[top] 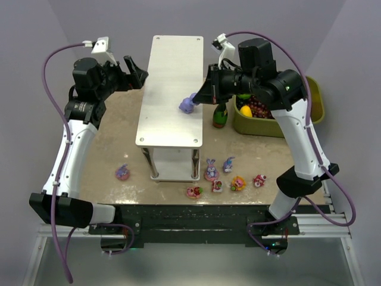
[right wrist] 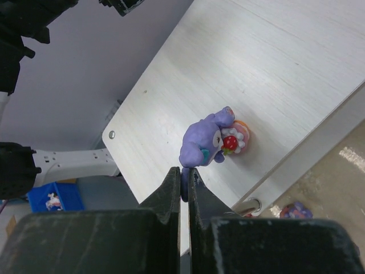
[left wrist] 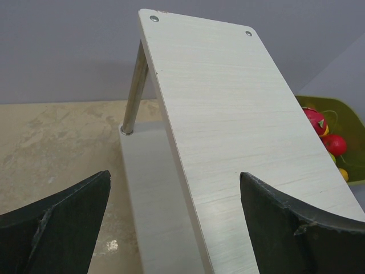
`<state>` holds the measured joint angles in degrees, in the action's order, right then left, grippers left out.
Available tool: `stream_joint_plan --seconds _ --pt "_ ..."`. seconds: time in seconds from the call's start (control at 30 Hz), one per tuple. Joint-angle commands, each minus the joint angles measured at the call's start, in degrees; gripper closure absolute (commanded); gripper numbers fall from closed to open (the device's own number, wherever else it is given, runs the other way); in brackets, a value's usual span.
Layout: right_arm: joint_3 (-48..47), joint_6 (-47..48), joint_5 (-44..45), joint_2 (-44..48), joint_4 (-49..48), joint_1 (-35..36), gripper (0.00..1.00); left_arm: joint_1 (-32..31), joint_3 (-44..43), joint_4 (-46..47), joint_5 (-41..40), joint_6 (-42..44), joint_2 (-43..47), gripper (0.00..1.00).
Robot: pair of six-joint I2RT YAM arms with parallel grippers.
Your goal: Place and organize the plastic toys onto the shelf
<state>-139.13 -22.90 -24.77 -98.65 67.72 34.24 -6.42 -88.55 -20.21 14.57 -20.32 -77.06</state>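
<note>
On shelf (right wrist: 274, 74) top, near its right edge: your right gripper (right wrist: 183, 180) is pinched on the bunny (right wrist: 206, 140) ear, and the bunny looks tilted. If you release it like this, it may topple off that edge. Left gripper (left wrist: 174, 176) is at the shelf's left side, fingers wide apart, empty.

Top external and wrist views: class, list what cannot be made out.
Right wrist: part of the purple bunny, hidden inside the right gripper.
Top external: shelf lower tier, mostly under its top board.
Top external: table toys, details too small.
Left wrist: olive bin, cut by right edge.
</note>
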Motion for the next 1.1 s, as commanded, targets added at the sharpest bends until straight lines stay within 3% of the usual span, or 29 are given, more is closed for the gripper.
stream_joint_plan --seconds 0.0,0.3,0.5,0.73,0.83,0.97,1.07 --pt "-3.60 1.36 2.63 -0.31 3.20 1.44 1.00 0.26 1.71 2.28 0.81 -0.51 2.35 0.01" --pt "-5.18 -0.04 1.84 -2.33 6.19 1.53 1.00 0.26 4.09 4.73 1.94 0.27 4.63 0.02" --pt "-4.05 -1.19 0.87 -2.69 4.44 1.62 1.00 -0.96 7.08 14.75 21.69 2.39 9.03 0.09" --pt "-3.52 -1.80 0.78 -2.86 3.03 1.53 0.98 -7.64 14.44 24.14 31.57 2.74 11.93 0.36" --pt "-3.25 -1.89 0.78 -3.04 2.94 1.53 0.96 -10.28 17.70 29.93 34.64 2.39 12.81 0.42" --pt "-3.34 -1.98 0.87 -3.30 2.68 1.53 0.94 -10.64 22.19 37.60 39.65 1.51 13.69 0.42" --pt "-3.60 -2.24 0.87 -3.65 2.76 1.62 0.94 -10.64 23.95 41.12 42.82 2.12 13.51 0.33"
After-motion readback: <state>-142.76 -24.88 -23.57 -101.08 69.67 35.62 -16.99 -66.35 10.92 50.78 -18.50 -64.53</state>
